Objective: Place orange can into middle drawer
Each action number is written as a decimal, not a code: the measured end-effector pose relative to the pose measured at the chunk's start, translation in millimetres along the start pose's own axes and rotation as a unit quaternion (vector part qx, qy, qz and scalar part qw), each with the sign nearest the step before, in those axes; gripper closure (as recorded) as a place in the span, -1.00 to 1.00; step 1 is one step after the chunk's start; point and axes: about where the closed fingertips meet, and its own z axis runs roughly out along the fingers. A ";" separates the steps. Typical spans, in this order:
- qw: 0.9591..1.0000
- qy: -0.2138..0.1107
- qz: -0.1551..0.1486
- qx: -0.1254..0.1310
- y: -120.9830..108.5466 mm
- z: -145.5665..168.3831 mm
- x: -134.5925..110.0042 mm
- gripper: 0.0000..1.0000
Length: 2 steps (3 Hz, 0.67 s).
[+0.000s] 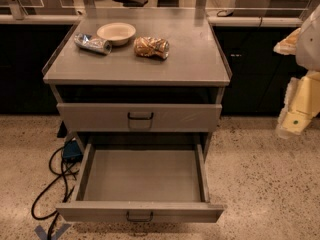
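The pale cream-yellow gripper (296,115) hung at the right edge, well apart from the cabinet; whether it was spread or closed I could not tell. The crumpled golden-orange metal can (151,47) lay on its side on the grey cabinet top (192,56), near the cream bowl (116,32) and not yet picked up. Below, the wide grey metal middle drawer (140,212) stood pulled out, probably to receive it.

The arm (311,44) is seen to the right of the cabinet (200,59), pointed downward. The gripper (294,124) is held beside the cabinet's right side, apart from it.

Shiny creased metal orange can (151,47); matt cream claw (295,121) far right.
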 end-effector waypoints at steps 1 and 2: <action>1.000 -0.002 -0.005 0.007 -10.1 2.2 -8.6 -1.00; 1.000 -0.011 -0.015 0.011 -35.6 9.5 -33.9 -1.00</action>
